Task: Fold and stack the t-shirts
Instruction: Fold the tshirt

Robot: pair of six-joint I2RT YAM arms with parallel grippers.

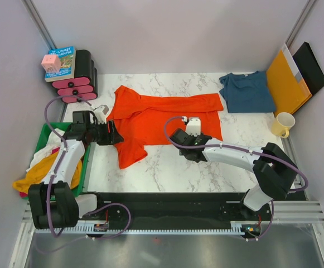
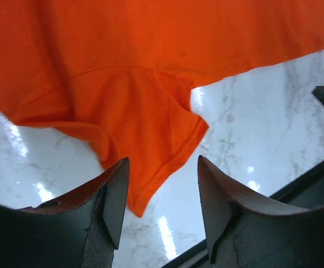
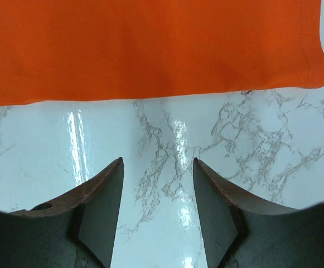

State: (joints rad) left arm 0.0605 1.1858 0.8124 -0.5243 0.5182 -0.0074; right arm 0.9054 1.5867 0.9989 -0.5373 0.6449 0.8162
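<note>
The bright orange-red t-shirt (image 1: 167, 114) lies spread and rumpled across the middle of the marble table (image 1: 178, 170), with one sleeve trailing toward the front. The dark teal-blue t-shirt (image 1: 248, 92) lies folded flat at the back right. My left gripper (image 1: 117, 135) is open at the orange shirt's left edge. In the left wrist view, the sleeve (image 2: 150, 139) reaches down between the fingers of this gripper (image 2: 163, 167). My right gripper (image 1: 175, 137) is open and empty at the shirt's front hem. In the right wrist view, it (image 3: 158, 164) hovers over bare marble just short of the hem (image 3: 150, 84).
A green bin (image 1: 50, 129) with mustard-yellow and white garments (image 1: 42, 170) stands at the left. A yellow mug (image 1: 283, 124), an orange-yellow envelope (image 1: 287, 84) and a black panel (image 1: 312, 67) are at the right. Black-and-pink cases (image 1: 78, 84), a book (image 1: 66, 61) and a pink cube (image 1: 51, 63) are back left.
</note>
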